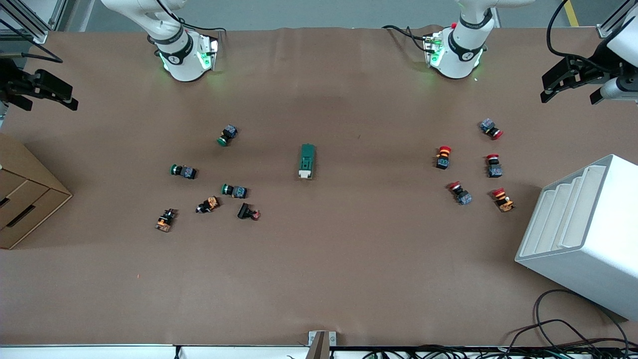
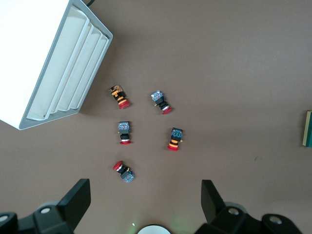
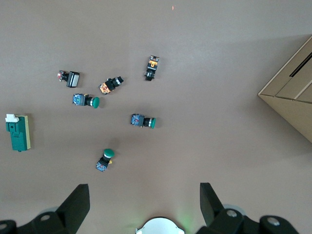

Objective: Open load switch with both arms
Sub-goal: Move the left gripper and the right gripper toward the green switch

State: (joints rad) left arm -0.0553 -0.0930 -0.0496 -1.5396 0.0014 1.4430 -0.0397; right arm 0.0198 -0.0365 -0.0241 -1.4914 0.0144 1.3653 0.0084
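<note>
The load switch (image 1: 307,161) lies flat near the middle of the brown counter (image 1: 349,259), its white tab end toward the front camera, untouched by either arm. It shows at the edge of both wrist views (image 3: 18,132) (image 2: 308,128). The left gripper (image 1: 573,80) hangs high over the left arm's end of the counter, above the red-capped push buttons (image 1: 443,157), with its jaws spread wide and nothing between them; in the left wrist view the two black fingers (image 2: 73,202) stand well apart over bare counter. The right gripper (image 1: 37,89) waits over the right arm's end, jaws likewise wide open and empty, its fingers (image 3: 74,205) framing the counter below. A cluster of green-capped push buttons (image 1: 228,134) and a few orange-and-black parts (image 1: 165,220) lies between the load switch and the right arm's end. A white slotted tray rack (image 1: 583,234) stands at the left arm's end, nearer the front camera than the red-capped buttons, and a cardboard drawer box (image 1: 25,199) sits at the right arm's end.
</note>
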